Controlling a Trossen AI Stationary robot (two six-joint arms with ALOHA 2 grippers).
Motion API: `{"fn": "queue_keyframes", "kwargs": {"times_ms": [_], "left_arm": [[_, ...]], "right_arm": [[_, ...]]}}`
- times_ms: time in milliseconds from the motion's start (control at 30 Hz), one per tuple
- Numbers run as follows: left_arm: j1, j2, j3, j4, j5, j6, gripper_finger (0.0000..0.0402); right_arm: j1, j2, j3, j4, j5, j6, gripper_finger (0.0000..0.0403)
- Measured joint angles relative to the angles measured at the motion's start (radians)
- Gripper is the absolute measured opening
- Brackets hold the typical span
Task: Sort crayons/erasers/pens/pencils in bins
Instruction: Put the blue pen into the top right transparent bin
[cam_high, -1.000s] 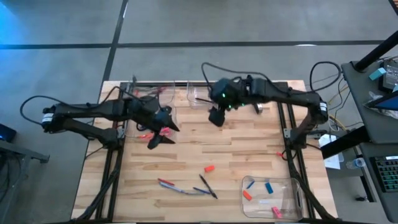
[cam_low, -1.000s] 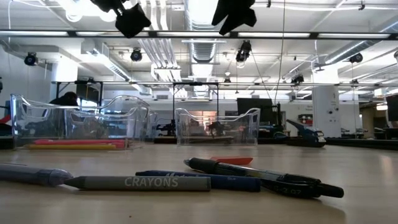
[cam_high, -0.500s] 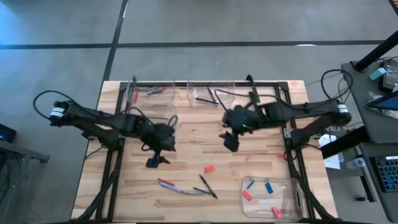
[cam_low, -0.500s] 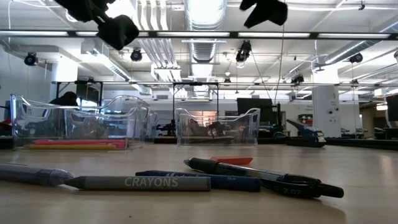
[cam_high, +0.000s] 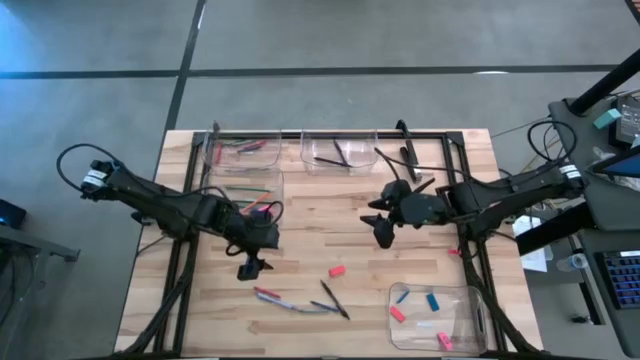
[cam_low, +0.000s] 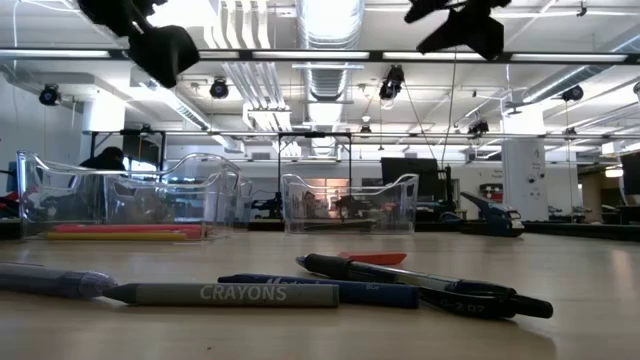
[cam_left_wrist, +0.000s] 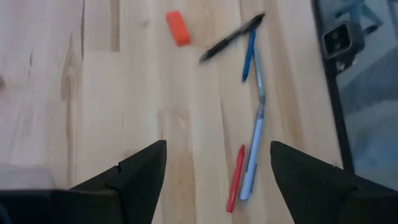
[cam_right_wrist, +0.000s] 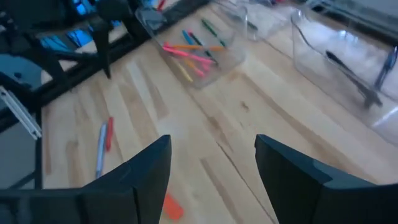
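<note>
The left claw (cam_high: 250, 268) is held above the worktop (cam_high: 300, 225), fingers spread apart and empty, above a loose cluster of pens (cam_high: 330, 299) and a red-orange eraser (cam_high: 337, 271). The right claw (cam_high: 384, 232) is likewise parted and empty, raised near the worktop's middle. More erasers (cam_high: 432, 301) are seen in the near-right bin (cam_high: 440, 318); bright sticks are held in a far-left bin (cam_high: 243, 191), dark pens in the far-middle bin (cam_high: 338, 153). In the low view, "CRAYONS" is read on a grey stick (cam_low: 222, 294) lying before a black pen (cam_low: 425, 284).
</note>
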Motion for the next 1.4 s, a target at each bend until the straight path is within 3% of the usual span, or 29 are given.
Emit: {"fn": "queue_keyframes", "kwargs": {"times_ms": [300, 433, 633, 867, 1133, 1400], "left_arm": [[-0.006, 0.003, -0.004, -0.271, -0.018, 0.108, 0.027], [-0.02, 0.005, -0.025, -0.27, -0.008, 0.124, 0.027], [-0.058, 0.004, -0.117, -0.248, 0.089, 0.133, 0.027], [-0.141, 0.004, -0.223, -0.044, 0.085, 0.148, 0.027], [-0.212, 0.004, -0.278, 0.151, -0.054, 0.129, 0.027], [-0.257, 0.138, -0.224, 0.242, -0.097, 0.158, 0.0269]], "right_arm": [[-0.005, 0.031, -0.041, 0.003, -0.002, 0.017, 0.0221], [-0.011, 0.064, -0.013, 0.009, -0.001, 0.007, 0.0221], [-0.011, 0.068, 0.033, 0.011, 0.059, -0.031, 0.0221], [0.005, 0.068, 0.052, 0.011, 0.068, -0.038, 0.0221], [0.013, 0.069, 0.044, 0.007, 0.108, -0.03, 0.0221], [0.014, 0.071, 0.042, 0.003, 0.103, -0.01, 0.0221]]}}
